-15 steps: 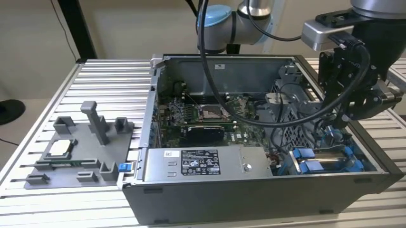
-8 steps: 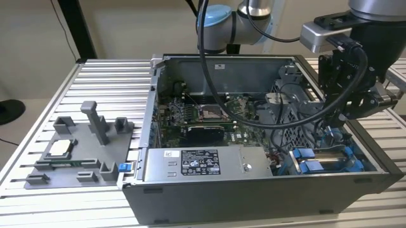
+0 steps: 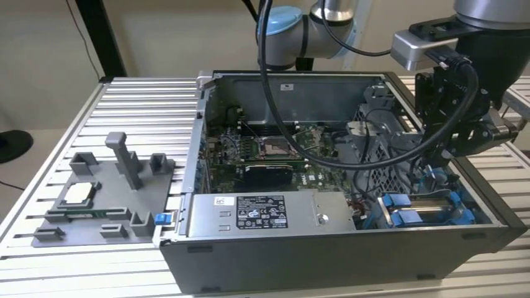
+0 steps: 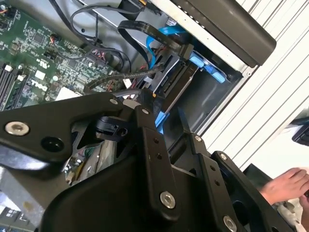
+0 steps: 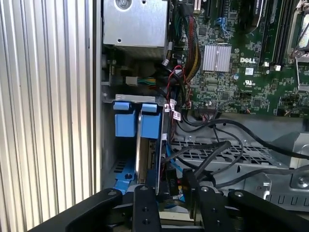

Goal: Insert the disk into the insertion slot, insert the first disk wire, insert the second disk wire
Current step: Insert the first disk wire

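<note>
A: Where is the disk (image 5: 149, 126)?

B: Seated in the drive bay (image 5: 133, 98), standing on edge in its blue frame. Take the middle of the computer case (image 3: 331, 261) as the hub of a dial in the exterior view: the bay sits at four o'clock, tight in the corner.

A: And the gripper (image 5: 170, 183)?

B: It is right at the disk's near end in the first wrist view, with a black plug (image 5: 169, 178) at its tip. Whether it is clamped on the plug or merely flanking it, I cannot tell.

A: How much room is there around it?

B: Little. On one side the case's side wall (image 5: 98, 145) runs along the bay. A second blue tab (image 5: 124, 121) stands between the wall and the disk, with open space below it. On the other side a perforated metal cage (image 5: 231, 153) lies just beside the disk. Loose black wires (image 5: 217, 122) cross over it toward the plug.

A: Anything else close by?

B: The power-supply box (image 3: 265, 214) runs along the six o'clock edge, just beside the bay, and the motherboard (image 3: 273, 146) lies at the hub. Outside the case, a grey fixture tray (image 3: 99, 198) lies on the slatted table (image 3: 141, 112) at nine o'clock, well apart. In the second wrist view a person's hand (image 4: 285, 186) lies beyond the case's outer edge.
</note>
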